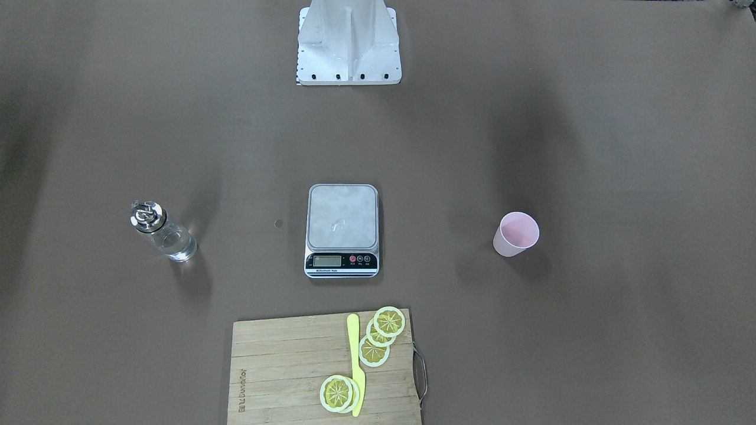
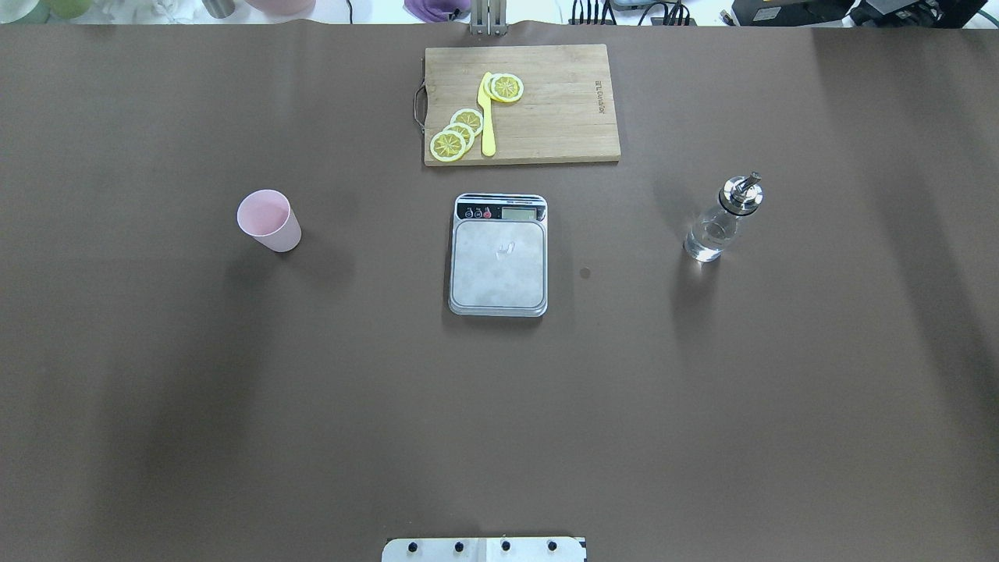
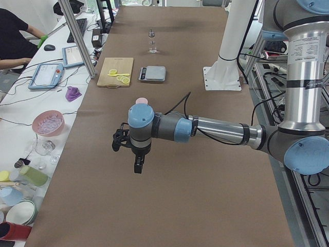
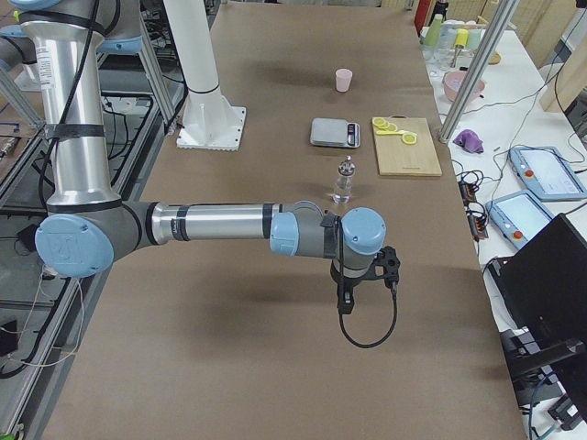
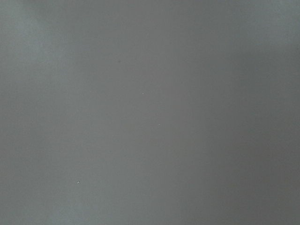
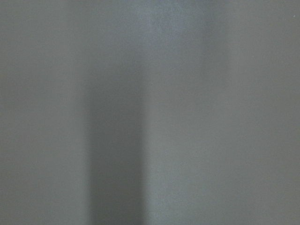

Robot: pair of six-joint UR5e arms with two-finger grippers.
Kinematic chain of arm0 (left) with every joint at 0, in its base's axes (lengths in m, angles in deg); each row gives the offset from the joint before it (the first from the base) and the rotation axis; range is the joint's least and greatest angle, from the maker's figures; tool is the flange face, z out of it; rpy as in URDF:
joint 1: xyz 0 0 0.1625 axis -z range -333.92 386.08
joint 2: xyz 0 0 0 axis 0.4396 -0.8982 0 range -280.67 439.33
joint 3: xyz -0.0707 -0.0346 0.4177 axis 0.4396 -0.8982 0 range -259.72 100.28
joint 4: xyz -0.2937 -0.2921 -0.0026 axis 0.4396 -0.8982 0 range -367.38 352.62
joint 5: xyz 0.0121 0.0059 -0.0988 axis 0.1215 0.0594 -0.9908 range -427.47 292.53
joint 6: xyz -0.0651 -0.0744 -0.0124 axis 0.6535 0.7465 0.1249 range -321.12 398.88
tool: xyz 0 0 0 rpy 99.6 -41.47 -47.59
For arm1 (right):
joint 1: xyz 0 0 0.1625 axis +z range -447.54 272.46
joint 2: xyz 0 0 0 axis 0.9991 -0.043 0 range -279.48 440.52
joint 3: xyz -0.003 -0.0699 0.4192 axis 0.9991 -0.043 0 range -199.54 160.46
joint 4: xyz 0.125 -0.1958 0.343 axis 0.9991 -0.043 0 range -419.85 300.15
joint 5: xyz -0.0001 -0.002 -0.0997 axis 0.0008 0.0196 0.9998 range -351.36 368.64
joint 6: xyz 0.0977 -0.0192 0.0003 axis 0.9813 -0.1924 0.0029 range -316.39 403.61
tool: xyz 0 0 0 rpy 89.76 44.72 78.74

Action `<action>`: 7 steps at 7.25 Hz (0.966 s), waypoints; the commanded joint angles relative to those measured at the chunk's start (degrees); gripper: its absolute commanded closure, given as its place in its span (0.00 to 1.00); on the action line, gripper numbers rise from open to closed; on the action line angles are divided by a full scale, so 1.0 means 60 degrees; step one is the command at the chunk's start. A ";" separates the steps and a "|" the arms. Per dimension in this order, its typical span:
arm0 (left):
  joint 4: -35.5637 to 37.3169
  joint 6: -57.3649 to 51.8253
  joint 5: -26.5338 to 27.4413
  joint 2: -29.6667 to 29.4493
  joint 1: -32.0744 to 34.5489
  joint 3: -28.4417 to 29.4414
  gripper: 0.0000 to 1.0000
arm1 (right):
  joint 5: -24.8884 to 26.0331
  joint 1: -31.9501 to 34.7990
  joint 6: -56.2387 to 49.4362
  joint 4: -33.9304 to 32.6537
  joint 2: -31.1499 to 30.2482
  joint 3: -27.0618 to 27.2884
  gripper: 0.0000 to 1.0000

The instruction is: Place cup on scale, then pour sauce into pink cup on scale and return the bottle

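Note:
The pink cup (image 2: 269, 221) stands upright on the brown table, left of the scale (image 2: 498, 261) in the overhead view; it also shows in the front view (image 1: 515, 234). The scale's platform is bare. The glass bottle (image 2: 722, 220) with its silver spout cap stands right of the scale, with clear sauce (image 2: 706, 239) in its lower part. My left gripper (image 3: 119, 140) and right gripper (image 4: 391, 266) show only in the side views, hovering over the table ends, away from everything. I cannot tell whether they are open or shut. Both wrist views show only bare table.
A wooden cutting board (image 2: 546, 117) with several lemon slices (image 2: 458, 134) and a yellow knife (image 2: 487, 117) lies beyond the scale. The robot's base plate (image 2: 484, 549) sits at the near edge. Bowls, cups and tablets (image 3: 49, 123) lie on the side bench.

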 commanded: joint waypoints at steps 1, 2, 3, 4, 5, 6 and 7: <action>0.0076 0.1722 -0.0001 -0.0667 -0.0572 -0.0379 0.01 | 0.0024 -0.0046 -0.0001 -0.0017 0.0006 0.0007 0.00; 0.0061 0.3429 -0.0218 -0.1047 -0.1054 -0.0671 0.01 | 0.0025 -0.0104 -0.0001 -0.0031 0.0078 0.0007 0.00; -0.0026 0.4998 -0.0395 -0.1486 -0.1784 -0.0848 0.01 | 0.0126 -0.0235 0.0014 0.0055 0.0123 -0.0007 0.00; -0.0056 0.6057 -0.0367 -0.1882 -0.2531 -0.0836 0.01 | 0.0432 -0.0265 0.0028 0.0071 0.0181 -0.0022 0.00; -0.0099 0.6735 -0.0338 -0.2205 -0.3119 -0.0807 0.01 | 0.0449 -0.0266 0.0028 0.0085 0.0182 -0.0037 0.00; -0.0593 0.7351 -0.0280 -0.2309 -0.3661 -0.0690 0.01 | 0.0449 -0.0266 0.0028 0.0086 0.0167 -0.0022 0.00; -0.1294 0.8053 0.0156 -0.2528 -0.4015 -0.0312 0.01 | 0.0449 -0.0266 0.0043 0.0086 0.0167 -0.0037 0.00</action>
